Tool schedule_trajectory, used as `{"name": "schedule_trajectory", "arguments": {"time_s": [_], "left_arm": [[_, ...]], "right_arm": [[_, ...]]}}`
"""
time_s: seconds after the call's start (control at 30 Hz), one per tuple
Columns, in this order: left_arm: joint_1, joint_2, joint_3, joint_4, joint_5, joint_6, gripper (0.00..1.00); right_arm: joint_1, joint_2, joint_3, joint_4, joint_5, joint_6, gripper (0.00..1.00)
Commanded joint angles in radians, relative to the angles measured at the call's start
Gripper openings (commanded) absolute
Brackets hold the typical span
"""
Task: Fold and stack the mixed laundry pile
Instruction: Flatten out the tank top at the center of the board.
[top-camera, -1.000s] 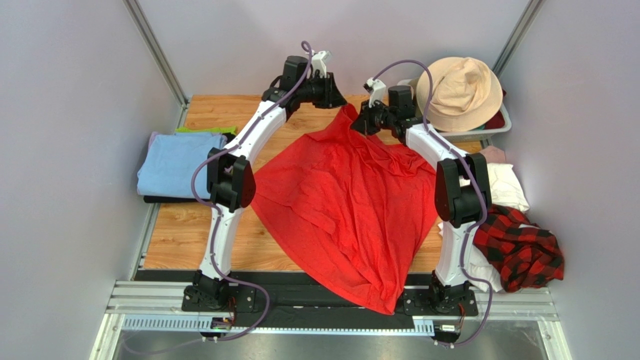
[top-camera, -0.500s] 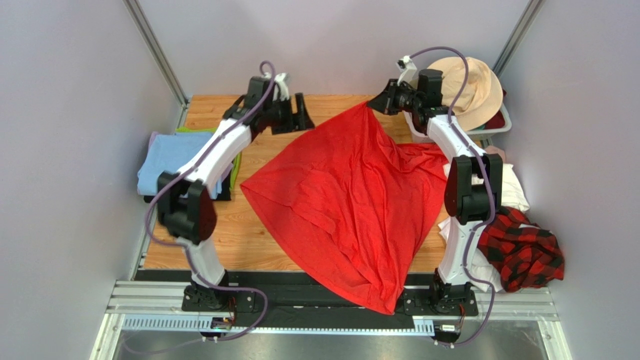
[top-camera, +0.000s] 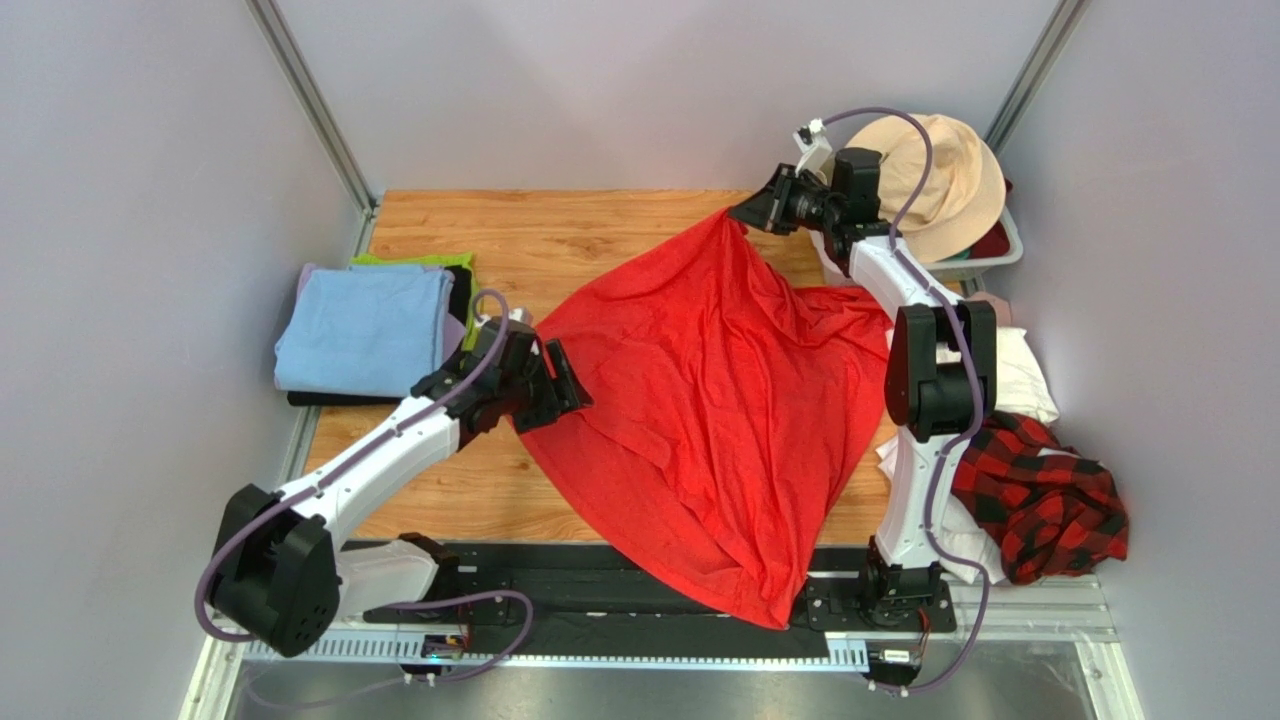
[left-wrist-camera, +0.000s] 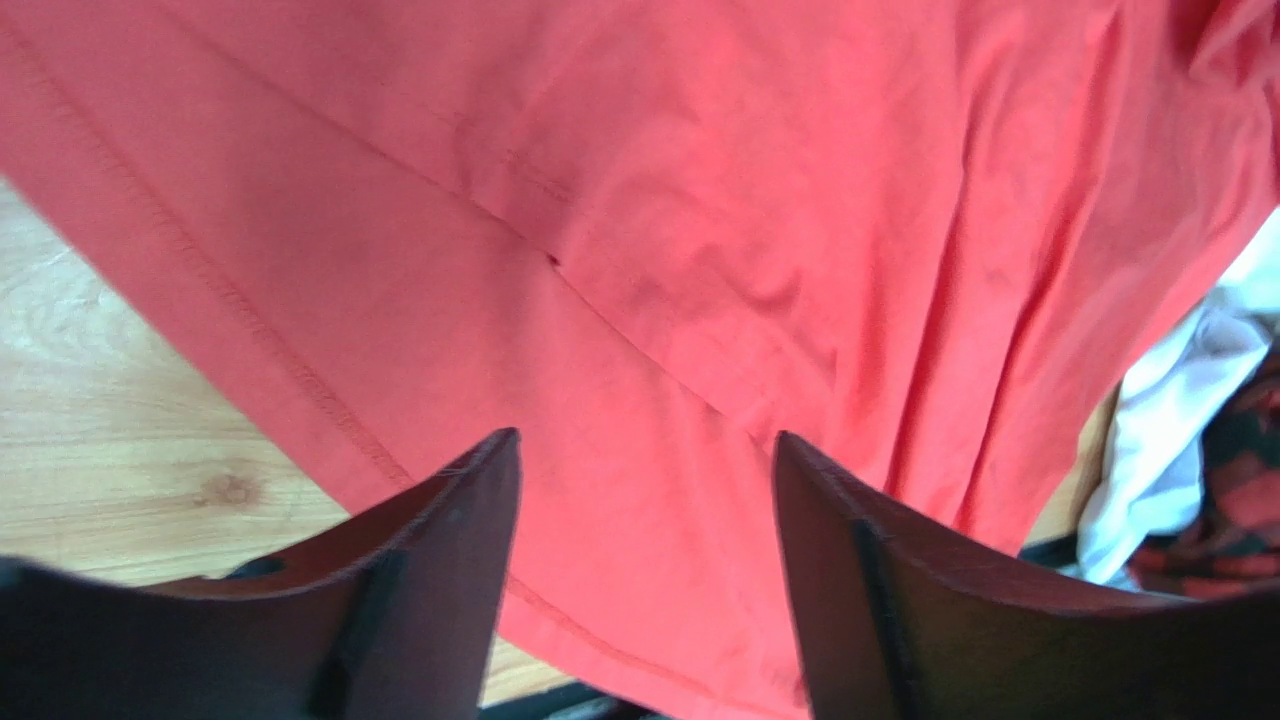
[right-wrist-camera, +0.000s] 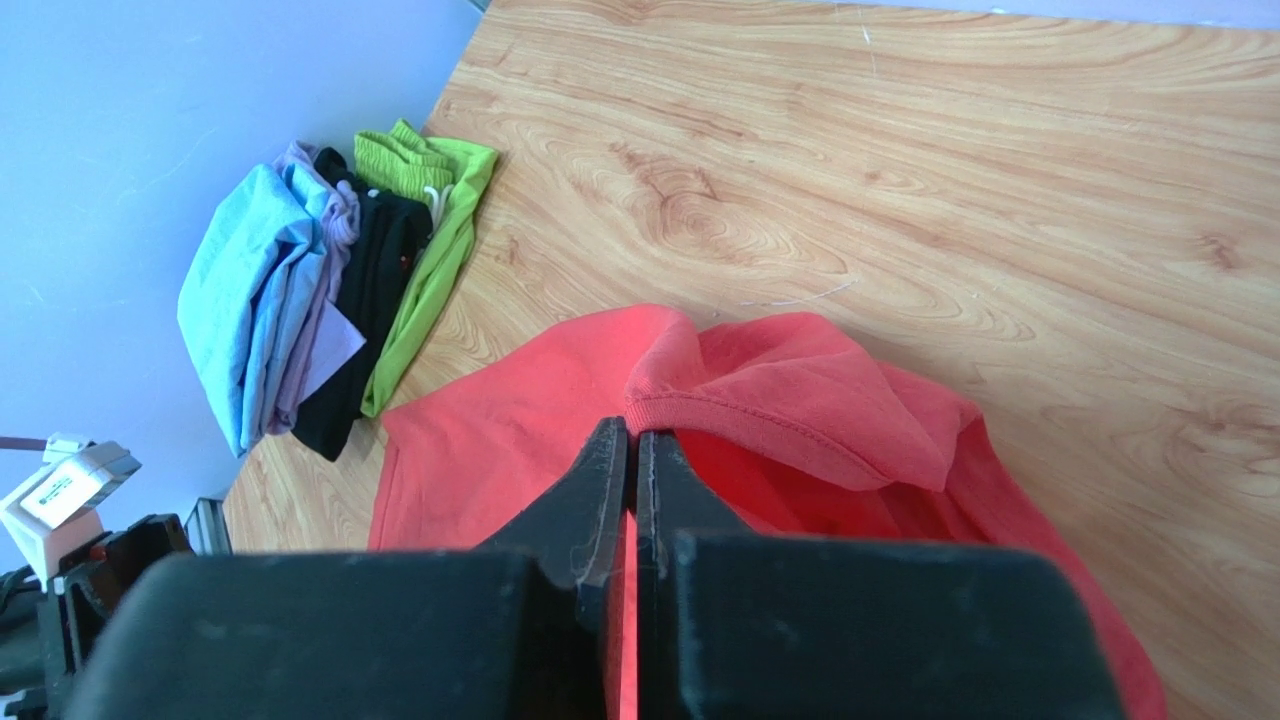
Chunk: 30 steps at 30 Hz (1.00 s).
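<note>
The red T-shirt (top-camera: 706, 390) is lying spread across the middle of the wooden table (top-camera: 601, 225), with its near corner hanging over the table's front edge between the two arm bases. Its far corner is being pulled up into a peak.

The right arm is standing tall from its base, its elbow raised beside the white cloths (top-camera: 1014, 375), and its forearm is reaching out to the far side of the table. There the right gripper (top-camera: 739, 218) is pointing left with its fingers pressed together on a folded, hemmed edge of the shirt (right-wrist-camera: 781, 390) – the wrist view is showing the red fabric pinched right at the tips (right-wrist-camera: 631, 435).

The left arm is lying low, its elbow swung far out to the left near the front rail and its forearm running diagonally up to the shirt's left edge. The left gripper (top-camera: 549, 383) is sitting over that edge with its jaws spread wide; in the wrist view (left-wrist-camera: 646, 450) the red cloth (left-wrist-camera: 676, 225) is showing between the two dark fingers, and nothing is being gripped.

The plaid shirt (top-camera: 1044, 503) is lying crumpled at the table's right front, next to the white cloths – a stack of folded cloths, light blue on top (top-camera: 361, 330), is sitting at the left edge
</note>
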Motion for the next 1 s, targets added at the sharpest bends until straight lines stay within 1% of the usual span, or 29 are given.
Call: {"name": "schedule_trajectory", "arguments": {"time_s": [0.0,0.03,0.13,0.3,0.47,0.53,0.7,0.97], "left_arm": [[0.002,-0.079,-0.089,0.125,-0.077,-0.185,0.69],[0.002,-0.076,-0.104,0.137,-0.106,-0.204,0.69],[0.002,-0.034,-0.144,0.191,-0.119,-0.260,0.70],[0.001,0.041,-0.140,0.266,-0.129,-0.323,0.70],[0.001,0.124,-0.097,0.278,-0.165,-0.327,0.70],[0.001,0.157,-0.078,0.274,-0.169,-0.328,0.68],[0.001,0.228,-0.071,0.301,-0.178,-0.351,0.67],[0.001,0.286,-0.051,0.301,-0.203,-0.357,0.64]], "right_arm": [[0.009,-0.041,-0.027,0.088,-0.009,0.028,0.00],[0.012,-0.041,-0.027,0.093,-0.011,0.031,0.00],[0.015,-0.037,-0.025,0.101,-0.019,0.043,0.00],[0.015,-0.038,-0.033,0.108,-0.022,0.049,0.00],[0.015,-0.041,-0.036,0.110,-0.022,0.048,0.00],[0.015,-0.041,-0.037,0.110,-0.022,0.048,0.00],[0.015,-0.041,-0.037,0.111,-0.023,0.048,0.00],[0.015,-0.043,-0.040,0.113,-0.032,0.052,0.00]]}}
